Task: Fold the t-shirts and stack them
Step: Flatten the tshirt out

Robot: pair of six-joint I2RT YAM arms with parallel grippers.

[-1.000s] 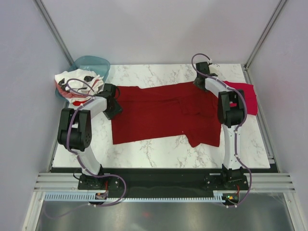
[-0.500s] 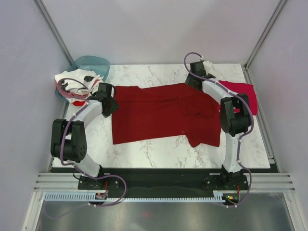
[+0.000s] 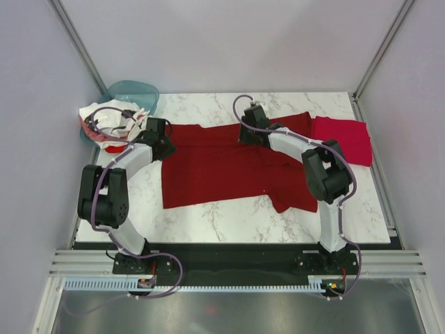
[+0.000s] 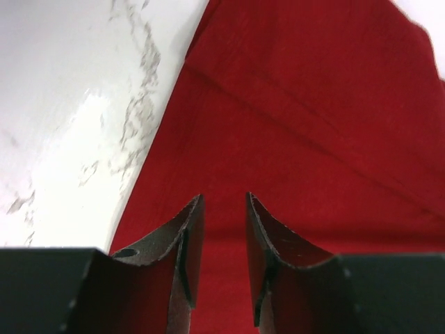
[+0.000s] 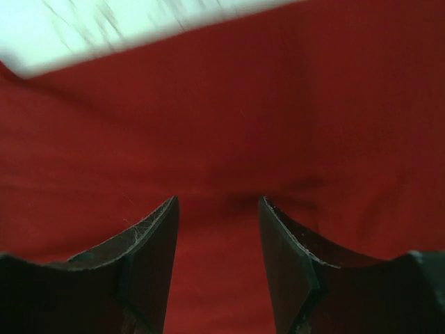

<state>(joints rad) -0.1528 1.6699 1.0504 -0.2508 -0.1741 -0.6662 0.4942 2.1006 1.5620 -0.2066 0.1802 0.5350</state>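
Note:
A dark maroon-red t-shirt [image 3: 215, 170] lies spread flat across the middle of the marble table. My left gripper [image 3: 160, 137] is open and empty, low over the shirt's far left corner; the left wrist view shows its jaws [image 4: 224, 202] parted above the red cloth [image 4: 313, 104] beside the cloth's left edge. My right gripper [image 3: 249, 133] is open and empty over the shirt's far edge near the middle; its jaws [image 5: 217, 202] hang just above the cloth [image 5: 208, 104]. A crimson-pink t-shirt [image 3: 342, 139] lies folded at the right. White t-shirts [image 3: 104, 120] with black and red marks are heaped at the far left.
A teal translucent basin [image 3: 135, 92] stands at the far left corner under and behind the white heap. Bare marble [image 3: 229, 212] shows along the near edge and at the far side [image 3: 201, 104]. Grey walls enclose the table on three sides.
My right gripper has swept left along the shirt's far edge, from the far right corner to near the middle. My left gripper has shifted slightly onto the shirt's far left corner.

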